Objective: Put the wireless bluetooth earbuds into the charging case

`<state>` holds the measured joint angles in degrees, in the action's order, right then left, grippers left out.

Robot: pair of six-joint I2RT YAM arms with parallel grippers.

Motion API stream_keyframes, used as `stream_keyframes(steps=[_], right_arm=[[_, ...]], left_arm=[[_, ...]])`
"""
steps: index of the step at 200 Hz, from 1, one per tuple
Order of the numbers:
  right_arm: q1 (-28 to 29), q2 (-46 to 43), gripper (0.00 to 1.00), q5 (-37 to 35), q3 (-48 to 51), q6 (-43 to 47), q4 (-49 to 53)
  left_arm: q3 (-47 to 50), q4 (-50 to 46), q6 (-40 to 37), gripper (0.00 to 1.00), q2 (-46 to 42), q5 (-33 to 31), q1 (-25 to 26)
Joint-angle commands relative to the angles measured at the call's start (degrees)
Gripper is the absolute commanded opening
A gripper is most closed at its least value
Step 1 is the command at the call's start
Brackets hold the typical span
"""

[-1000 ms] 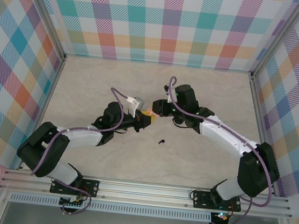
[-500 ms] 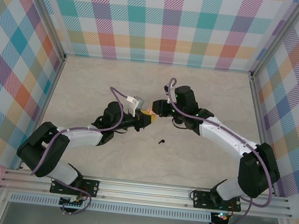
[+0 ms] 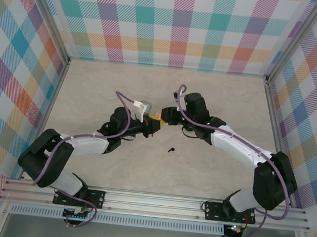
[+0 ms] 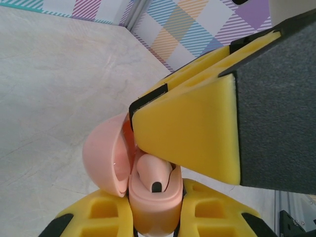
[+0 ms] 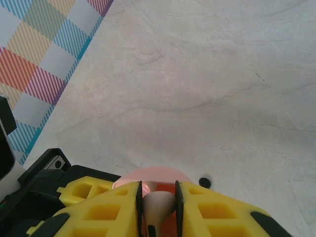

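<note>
Left gripper (image 4: 155, 215) clamping open pink charging case (image 4: 148, 200), pale earbud (image 4: 150, 170) inside, right gripper (image 4: 149, 99) pressed onto it, marbled table (image 4: 59, 74)

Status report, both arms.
Left gripper shut on open pink round charging case. Right gripper shut on pale pink stemmed earbud, in case's well. Black earbud loose on table, clear of both.

The left arm (image 3: 81, 144) and the right arm (image 3: 241, 148) are each made of black joint housings alternating with smooth white shells. A lilac cable (image 3: 123, 98) loops along the outside of each. The left tool (image 4: 155, 215) and the right tool (image 5: 158, 210) have yellow fingers (image 5: 98, 210) moulded with square hollows and edged in black. A small grey box (image 3: 141, 106) is mounted at the left wrist.
</note>
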<state>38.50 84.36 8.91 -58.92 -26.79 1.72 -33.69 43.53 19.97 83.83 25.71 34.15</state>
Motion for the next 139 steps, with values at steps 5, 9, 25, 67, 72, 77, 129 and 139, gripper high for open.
stream_keyframes(steps=[5, 9, 25, 67, 72, 77, 129, 139], right_arm=[[0.9, -1.6, 0.27, 0.4, 1.3, -0.5, 1.1], [0.9, -1.7, 0.28, 0.4, 1.3, -0.5, 1.3], [0.9, -2.1, 0.32, 0.0, 1.0, -0.4, 1.9], [0.9, -2.9, 0.41, -1.3, -0.5, 0.0, 4.9], [0.9, -3.1, 0.42, -1.6, -0.7, 0.1, 5.2], [0.9, -3.3, 0.44, -1.9, -0.8, 0.1, 5.6], [0.7, -6.1, 0.47, -5.9, -1.8, 1.6, 9.6], [0.4, -6.5, 0.47, -6.2, -2.0, 2.1, 10.4]], left_arm=[[-2.1, 1.9, -0.8, 0.12, -1.2, -0.6, 0.7], [-2.1, 1.7, -1.2, 0.12, -1.3, -0.5, 0.7], [-2.0, 0.9, -2.0, 0.12, -1.6, -0.5, 0.7], [-2.1, -1.8, -4.1, 0.12, -2.7, -0.4, 0.7], [-2.1, -2.3, -4.5, 0.12, -2.9, -0.5, 0.7], [-2.1, -2.7, -4.9, 0.12, -3.1, -0.6, 0.7], [-1.8, -7.9, -8.9, 0.11, -5.5, -1.1, 0.7], [-1.7, -8.7, -9.8, 0.11, -6.0, -0.9, 0.7]])
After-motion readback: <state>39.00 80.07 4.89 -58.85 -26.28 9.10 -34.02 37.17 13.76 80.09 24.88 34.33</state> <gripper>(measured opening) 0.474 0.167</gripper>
